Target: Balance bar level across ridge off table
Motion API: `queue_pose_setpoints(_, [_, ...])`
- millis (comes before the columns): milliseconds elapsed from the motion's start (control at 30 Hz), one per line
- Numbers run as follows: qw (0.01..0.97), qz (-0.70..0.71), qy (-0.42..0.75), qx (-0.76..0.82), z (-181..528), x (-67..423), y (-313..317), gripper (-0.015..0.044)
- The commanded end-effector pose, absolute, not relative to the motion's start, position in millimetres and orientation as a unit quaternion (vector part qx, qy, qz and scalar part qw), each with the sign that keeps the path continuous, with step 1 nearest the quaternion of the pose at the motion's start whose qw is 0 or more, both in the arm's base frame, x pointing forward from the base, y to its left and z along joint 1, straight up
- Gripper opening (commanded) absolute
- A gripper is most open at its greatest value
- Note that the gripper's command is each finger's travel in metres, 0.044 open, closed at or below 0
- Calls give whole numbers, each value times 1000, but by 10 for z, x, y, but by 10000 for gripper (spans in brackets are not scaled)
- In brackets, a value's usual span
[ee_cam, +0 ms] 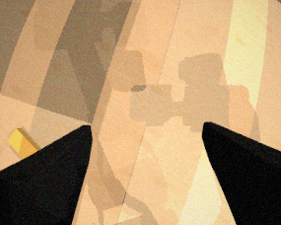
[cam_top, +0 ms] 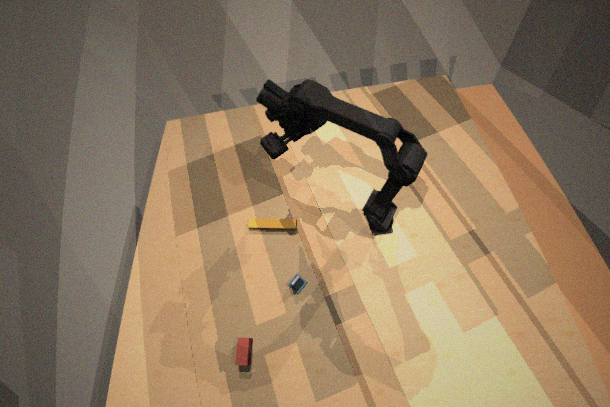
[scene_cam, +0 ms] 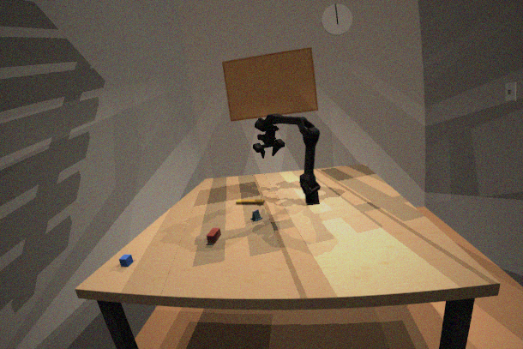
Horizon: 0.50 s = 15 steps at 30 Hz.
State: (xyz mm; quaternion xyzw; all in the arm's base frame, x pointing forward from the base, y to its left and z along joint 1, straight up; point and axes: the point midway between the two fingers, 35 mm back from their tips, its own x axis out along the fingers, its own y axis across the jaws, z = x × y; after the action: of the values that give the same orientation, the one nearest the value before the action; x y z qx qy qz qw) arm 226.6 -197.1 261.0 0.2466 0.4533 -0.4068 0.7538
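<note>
Gripper (scene_cam: 268, 147) hanging high above the far part of the table (scene_cam: 386, 256), black fingers spread apart with nothing between them, tips aimed downward. Dark, blocky and matte, wedge-shaped in the wrist view. Reaching left from an arm (cam_top: 360, 121) folded like an elbow: upright column rising from a base (cam_top: 380, 216) planted on the far centre of the table, then a long horizontal link running left to the wrist.

Below and nearer, lying flat on the wood: the bar (cam_top: 272, 223), a slim yellow rectangular strip, long side running left to right, well apart from the gripper. One yellow end (ee_cam: 21, 142) just peeking in at the left edge of the wrist view, beside the left finger.

Nearer than the bar and slightly right of it, apart from it: the ridge (cam_top: 297, 283), a small blue-grey wedge with a peaked top. Nearer again and left: a red block (cam_top: 244, 351), rectangular, smooth. Close to the near left corner, seen only from the exterior view: a small blue cube (scene_cam: 125, 260).

Table of pale planked wood, striped with slatted shadows, on dark legs
</note>
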Motion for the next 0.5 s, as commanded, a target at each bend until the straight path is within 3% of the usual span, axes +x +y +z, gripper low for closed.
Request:
queue_pose_setpoints(0, [760,-364,489,226,2445,2453,-1848,315])
queue_pose_setpoints(467, [760,-215,596,147,1880,2954,-1263,315])
